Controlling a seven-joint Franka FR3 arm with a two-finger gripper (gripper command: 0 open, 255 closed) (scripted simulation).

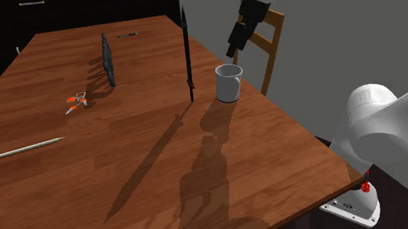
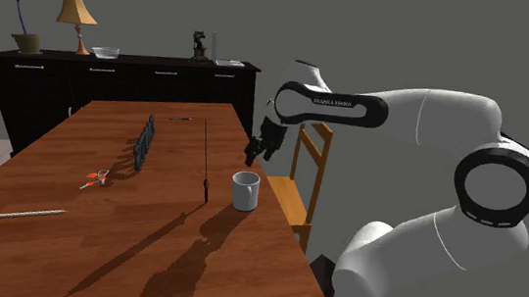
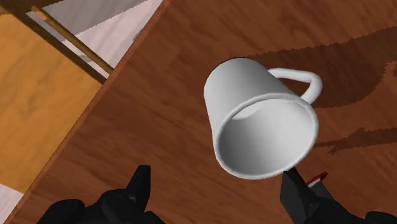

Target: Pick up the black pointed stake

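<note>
The black pointed stake [image 1: 187, 55] stands upright on the brown wooden table [image 1: 147, 179], thin and tall, with its tip up; it is also in the second exterior view [image 2: 206, 162]. My gripper [image 1: 233, 51] hangs in the air to the stake's right in the shoulder view, above the table's edge and a white mug [image 1: 228, 82]. It is open with nothing held [image 2: 252, 154]. In the wrist view the fingers [image 3: 137, 186] stand wide apart around the gripper's middle [image 3: 216, 191], and the mug [image 3: 261, 124] lies just beyond them.
A dark upright slatted object [image 1: 108, 59], orange-handled scissors [image 1: 75, 103] and a pale rod [image 1: 25, 149] lie toward the shoulder view's left. A wooden chair [image 1: 269, 43] stands just past the table's edge near the gripper. A dark sideboard [image 2: 111, 80] lines the far wall.
</note>
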